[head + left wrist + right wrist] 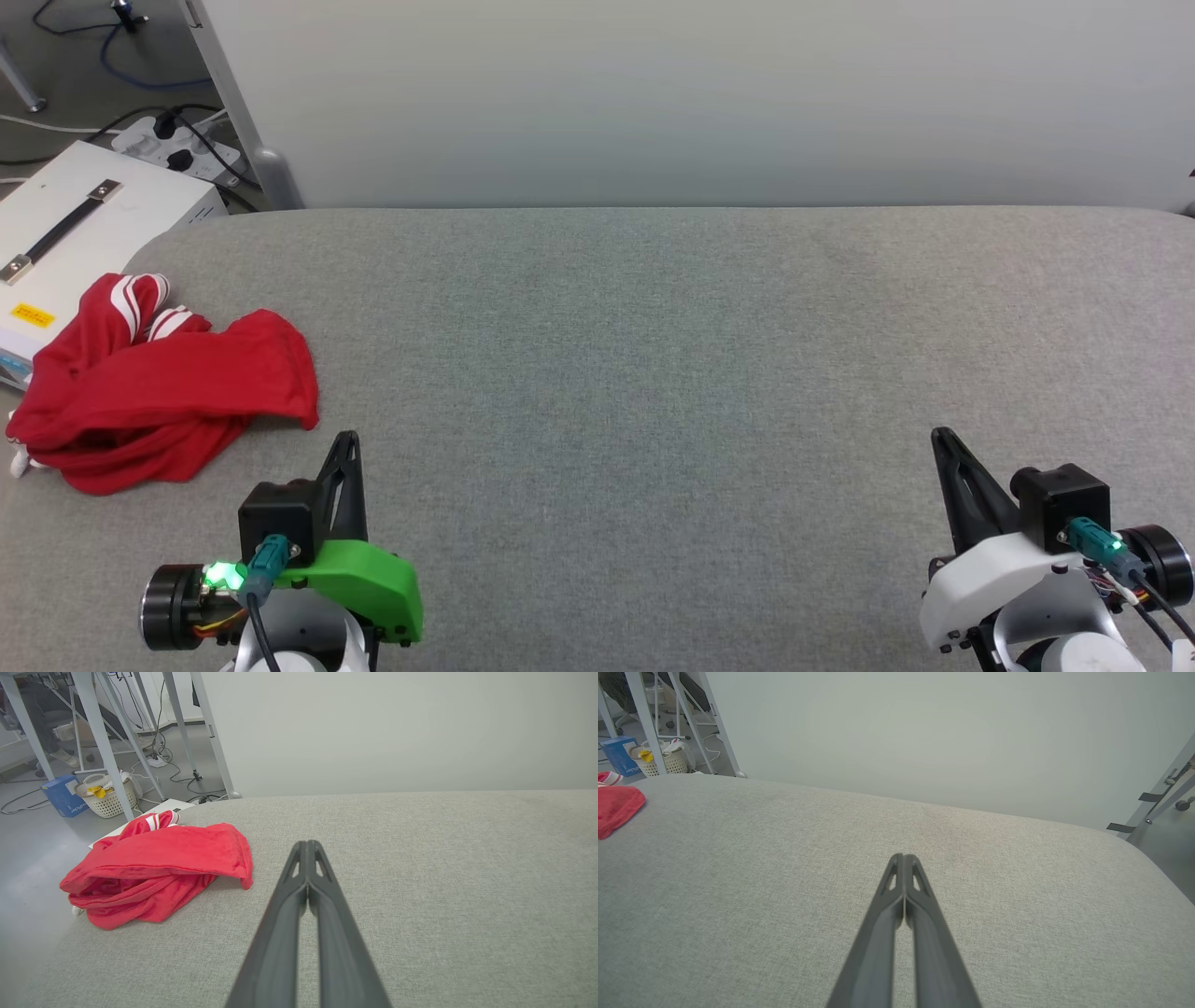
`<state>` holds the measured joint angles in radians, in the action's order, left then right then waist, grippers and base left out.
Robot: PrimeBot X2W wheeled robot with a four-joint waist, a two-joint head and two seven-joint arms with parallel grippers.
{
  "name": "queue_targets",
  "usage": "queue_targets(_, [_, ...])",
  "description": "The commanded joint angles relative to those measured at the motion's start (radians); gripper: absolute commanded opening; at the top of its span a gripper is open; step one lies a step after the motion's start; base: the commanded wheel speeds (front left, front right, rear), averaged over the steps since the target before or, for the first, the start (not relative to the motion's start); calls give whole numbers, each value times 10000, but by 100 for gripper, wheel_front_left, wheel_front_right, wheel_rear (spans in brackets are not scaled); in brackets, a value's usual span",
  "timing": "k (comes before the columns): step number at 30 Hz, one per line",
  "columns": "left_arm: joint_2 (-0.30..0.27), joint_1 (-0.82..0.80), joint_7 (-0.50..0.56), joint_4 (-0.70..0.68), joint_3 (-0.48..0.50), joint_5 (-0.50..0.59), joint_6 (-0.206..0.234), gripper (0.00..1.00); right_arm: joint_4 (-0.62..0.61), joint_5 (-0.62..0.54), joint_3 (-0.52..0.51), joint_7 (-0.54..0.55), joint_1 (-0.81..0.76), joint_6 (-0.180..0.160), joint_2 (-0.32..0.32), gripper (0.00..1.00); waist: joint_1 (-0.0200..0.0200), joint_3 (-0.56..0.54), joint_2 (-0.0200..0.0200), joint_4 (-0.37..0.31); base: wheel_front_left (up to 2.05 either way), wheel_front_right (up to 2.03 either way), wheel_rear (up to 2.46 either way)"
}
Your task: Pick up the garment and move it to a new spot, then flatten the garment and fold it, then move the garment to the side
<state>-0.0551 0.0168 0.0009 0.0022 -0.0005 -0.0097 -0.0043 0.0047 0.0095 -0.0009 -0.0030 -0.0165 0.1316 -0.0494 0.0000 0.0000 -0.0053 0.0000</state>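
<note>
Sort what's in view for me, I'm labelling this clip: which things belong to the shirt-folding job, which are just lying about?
Job:
garment, crumpled at the left end
grey padded table
left tool and right tool, both shut and empty

Lying about:
white case with a handle
power strip
basket
blue box

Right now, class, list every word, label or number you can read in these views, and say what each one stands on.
No text here can be quoted.
The yellow label on the white box: dark print, too small to read.
The blue box: white lettering, too blurred to read.
The garment: crumpled, no lettering shows.
</note>
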Motion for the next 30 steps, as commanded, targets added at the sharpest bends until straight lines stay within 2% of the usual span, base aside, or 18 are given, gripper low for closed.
queue_targets(1, [49,-168,-9,-22,5,97,43,0,-47,-95,9,30,165,-9,-8,0,0,0,53,0,0,0,0])
queue_targets(15, [49,-168,-9,-22,5,97,43,0,-47,-95,9,30,165,-9,-8,0,0,0,53,0,0,0,0])
queue_targets(16, [-2,3,-4,-1,1,-3,0,100,2,4,-3,-4,-2,0,0,100,0,0,0,0,0,0,0])
queue_targets(17, [-2,9,-3,2,0,-3,0,100,4,6,-3,-3,-3,0,2,100,0,0,0,0,0,0,0])
queue_targets(18, [-2,11,-5,3,0,-4,1,0,4,7,-4,-4,-2,0,2,0,0,1,0,0,0,0,0])
queue_targets(19, [-2,11,-3,3,0,-3,0,100,4,7,-3,-3,-2,0,2,100,0,1,0,0,0,0,0])
queue_targets(30, [2,-1,-205,-64,-29,-66,151,100,-116,212,-93,-202,40,-1,3,100,0,27,4,-1,0,0,0])
